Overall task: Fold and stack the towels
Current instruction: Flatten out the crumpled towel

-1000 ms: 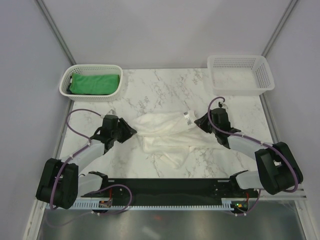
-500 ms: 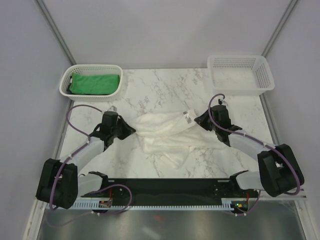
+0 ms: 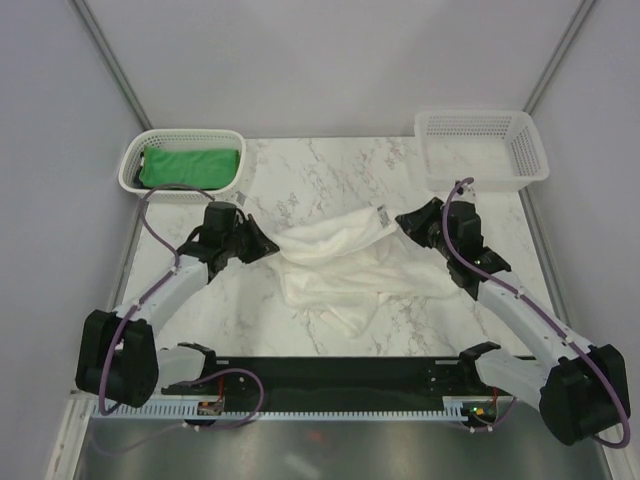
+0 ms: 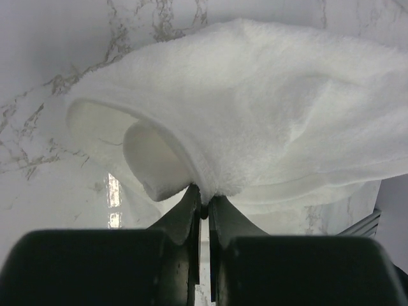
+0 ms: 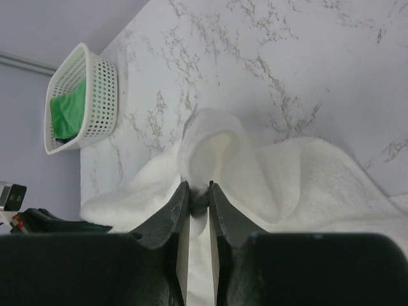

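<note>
Marble table (image 3: 330, 175), white towel (image 3: 340, 265), left basket (image 3: 128, 172), right basket (image 3: 531, 150)

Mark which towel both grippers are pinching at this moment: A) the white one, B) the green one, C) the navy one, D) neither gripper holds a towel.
A: the left gripper and the right gripper are each shut on an edge of the white towel, which is spread on the table; the green towel lies in the left basket.

Marble table (image 3: 330, 170) bears left basket (image 3: 129, 172) and right basket (image 3: 532, 156) (both white mesh).
</note>
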{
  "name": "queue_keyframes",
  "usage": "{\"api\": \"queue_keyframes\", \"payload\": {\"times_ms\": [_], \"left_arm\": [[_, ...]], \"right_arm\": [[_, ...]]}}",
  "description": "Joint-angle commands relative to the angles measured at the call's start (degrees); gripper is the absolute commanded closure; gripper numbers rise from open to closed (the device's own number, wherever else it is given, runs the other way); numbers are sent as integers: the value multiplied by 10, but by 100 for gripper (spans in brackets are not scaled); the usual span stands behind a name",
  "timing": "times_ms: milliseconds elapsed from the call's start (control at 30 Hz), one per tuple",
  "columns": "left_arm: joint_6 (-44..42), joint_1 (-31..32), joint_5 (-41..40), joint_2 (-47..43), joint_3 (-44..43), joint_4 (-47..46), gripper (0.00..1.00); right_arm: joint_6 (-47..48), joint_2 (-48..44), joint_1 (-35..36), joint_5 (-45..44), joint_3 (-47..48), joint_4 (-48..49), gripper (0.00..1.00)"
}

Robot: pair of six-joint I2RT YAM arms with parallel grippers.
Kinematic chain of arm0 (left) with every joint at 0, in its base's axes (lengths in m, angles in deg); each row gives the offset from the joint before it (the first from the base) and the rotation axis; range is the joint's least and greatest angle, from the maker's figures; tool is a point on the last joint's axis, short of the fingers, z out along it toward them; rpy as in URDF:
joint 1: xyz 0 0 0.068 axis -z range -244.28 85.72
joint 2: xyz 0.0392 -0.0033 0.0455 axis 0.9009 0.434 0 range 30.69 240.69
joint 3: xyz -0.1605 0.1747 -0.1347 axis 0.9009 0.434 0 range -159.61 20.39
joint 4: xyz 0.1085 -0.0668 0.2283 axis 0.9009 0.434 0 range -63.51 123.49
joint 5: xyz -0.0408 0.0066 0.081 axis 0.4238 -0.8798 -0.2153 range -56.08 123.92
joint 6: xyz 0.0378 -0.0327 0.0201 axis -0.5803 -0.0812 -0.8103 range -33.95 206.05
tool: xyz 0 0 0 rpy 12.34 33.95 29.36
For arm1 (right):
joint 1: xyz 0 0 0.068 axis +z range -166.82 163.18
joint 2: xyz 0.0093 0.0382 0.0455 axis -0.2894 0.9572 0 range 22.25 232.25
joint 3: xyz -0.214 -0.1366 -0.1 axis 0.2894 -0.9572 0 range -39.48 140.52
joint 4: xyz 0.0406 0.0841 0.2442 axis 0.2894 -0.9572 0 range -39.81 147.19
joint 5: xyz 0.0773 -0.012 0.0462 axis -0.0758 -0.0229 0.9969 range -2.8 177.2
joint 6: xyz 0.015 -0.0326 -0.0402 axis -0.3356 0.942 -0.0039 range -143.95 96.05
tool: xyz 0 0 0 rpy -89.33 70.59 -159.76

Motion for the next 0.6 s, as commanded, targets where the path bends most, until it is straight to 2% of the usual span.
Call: {"api": "queue_keyframes", "payload": {"times_ms": [0, 100, 233, 267, 300, 367, 433, 567], "left_arm": [[-46, 1, 21, 50, 5, -44, 91], [-47, 1, 69, 117, -5, -116, 86], [-56, 1, 108, 194, -77, -125, 78], [-63, 2, 116, 200, -85, -125, 68], [-64, 1, 121, 203, -90, -125, 64], [-66, 2, 116, 207, -100, -116, 54], [-68, 1, 111, 209, -104, -83, 51], [-67, 1, 50, 174, -80, -43, 47]], "right_arm": [[-51, -29, 1, 8, -58, -1, 100], [-83, -41, 2, 34, -96, 38, 100], [-115, -36, 2, 48, -101, 86, 100], [-114, -32, 1, 45, -90, 87, 100], [-112, -22, 2, 42, -83, 84, 100], [-106, -11, 2, 35, -64, 78, 100], [-106, 1, 2, 34, -58, 80, 100], [-101, 22, 2, 33, -50, 85, 100]]}}
